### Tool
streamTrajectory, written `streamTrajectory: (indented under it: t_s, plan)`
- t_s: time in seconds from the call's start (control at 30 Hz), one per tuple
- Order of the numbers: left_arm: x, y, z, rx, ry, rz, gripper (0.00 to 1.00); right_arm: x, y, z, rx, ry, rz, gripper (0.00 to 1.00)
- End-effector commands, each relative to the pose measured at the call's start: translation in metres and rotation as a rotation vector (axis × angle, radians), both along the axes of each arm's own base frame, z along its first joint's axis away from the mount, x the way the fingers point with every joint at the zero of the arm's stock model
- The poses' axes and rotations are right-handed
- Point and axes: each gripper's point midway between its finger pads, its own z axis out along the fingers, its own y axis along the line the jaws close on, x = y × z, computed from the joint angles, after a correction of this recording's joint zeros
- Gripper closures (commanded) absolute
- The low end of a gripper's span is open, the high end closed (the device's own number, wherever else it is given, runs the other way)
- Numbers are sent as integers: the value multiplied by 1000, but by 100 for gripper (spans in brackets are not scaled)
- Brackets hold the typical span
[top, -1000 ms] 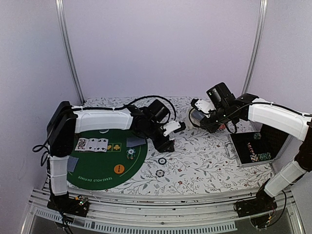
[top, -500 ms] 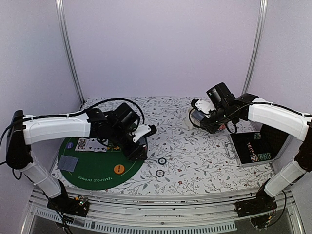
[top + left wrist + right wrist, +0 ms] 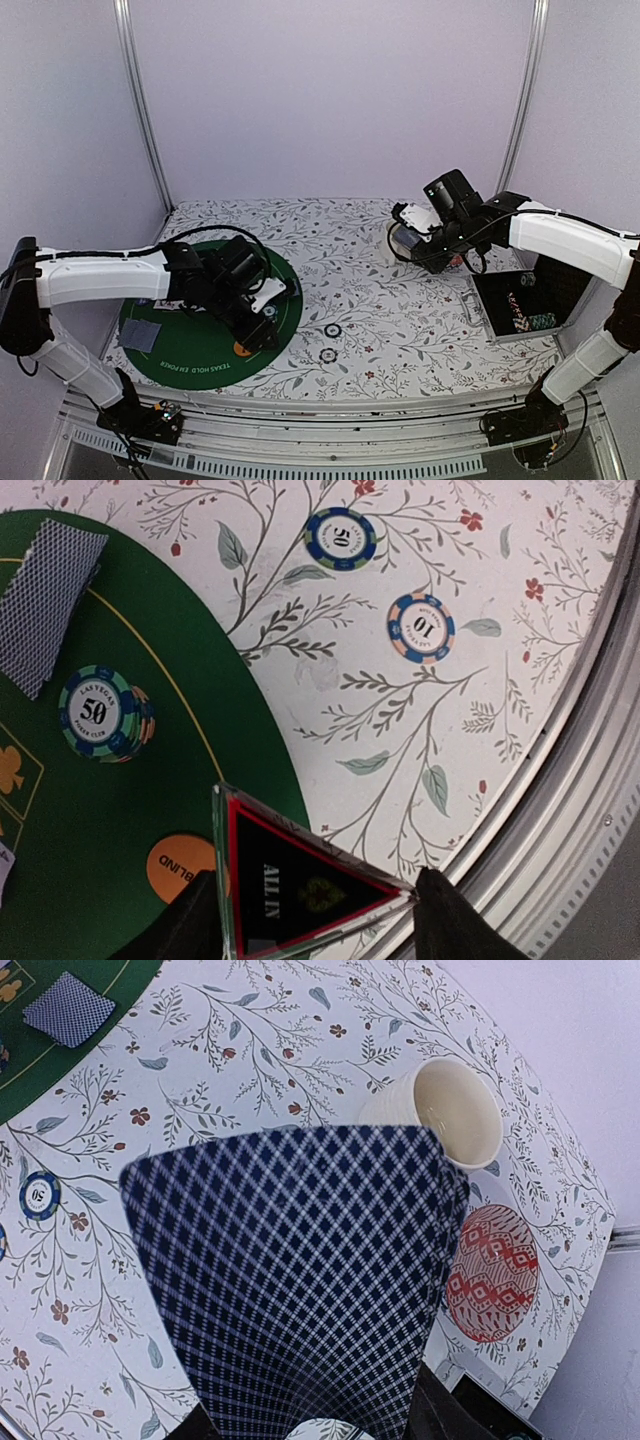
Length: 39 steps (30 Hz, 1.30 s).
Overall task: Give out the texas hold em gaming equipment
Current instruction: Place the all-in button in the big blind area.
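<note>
— Over the near part of the green mat (image 3: 175, 365), what does the left gripper (image 3: 318, 922) carry?

— Its jaws stand moderately apart and clamp the black-and-red triangular marker (image 3: 300, 885) by two of its edges. The printed face points at the wrist camera. Judgement: an edge grip keeps the flat face level, as needed for laying it down.

— What lies around the marker?

— The orange disc button (image 3: 178, 865) lies on the mat, just beside the marker's left edge in the wrist view. Height above the mat cannot be told. A stack of poker chips (image 3: 100, 715) and a face-down card (image 3: 45, 605) sit farther in on the mat. A chip marked 50 (image 3: 340, 537) and a chip marked 10 (image 3: 421, 627) lie off the mat on the floral table cover (image 3: 400, 730).

— State of the right gripper (image 3: 318, 1415)?

— Its jaws are set narrow and pinch the grey-blue-backed playing cards (image 3: 300, 1260) at their lower edge, backs toward the camera. It hangs above the table, well apart from the mat, with the cream mug (image 3: 455, 1110) and the red-patterned dish (image 3: 492, 1275) below.

— Why hold the cards there?

— Judgement: this leaves the mat free for the left arm and keeps the cards ready to deal.

— Risk?

— Judgement: lowered straight down, the marker may overlap the button.
</note>
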Motion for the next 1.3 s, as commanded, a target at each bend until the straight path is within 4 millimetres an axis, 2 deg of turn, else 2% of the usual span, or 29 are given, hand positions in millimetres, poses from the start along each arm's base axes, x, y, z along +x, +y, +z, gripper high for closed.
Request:
streamTrajectory:
  t_s: [0.0,0.1,0.17,0.3,0.6,0.8,0.93,1.0,1.07,1.17,1.27]
  plan:
    - [4,8,-30,139,1,-7,86,2,0,24,46,-45,-10,54]
    - [15,12,-44,209,-34,-3,88,3,0,24,45,-46,-6,54]
    - [24,5,-47,201,-62,-2,87,4,1,24,44,-45,-4,54]
    - [27,-8,-52,168,-49,-23,86,4,1,25,45,-44,-6,54]
    - [30,-15,-63,174,-54,-45,82,4,0,25,41,-45,-7,54]
    - [29,-16,-51,153,-57,-43,51,3,1,26,41,-40,-3,54]
    - [18,-29,-26,55,-33,-92,26,5,1,26,32,-34,-11,54]
    - [14,-34,-13,10,-45,-126,9,7,0,24,19,-30,-15,53]
    - [16,-29,-7,14,-84,-126,4,7,1,23,13,-24,-13,53]
    - [24,-16,-8,91,-118,-95,3,8,5,27,31,-27,-4,53]
    - [25,-27,14,32,-131,-102,6,7,9,33,47,-31,7,53]
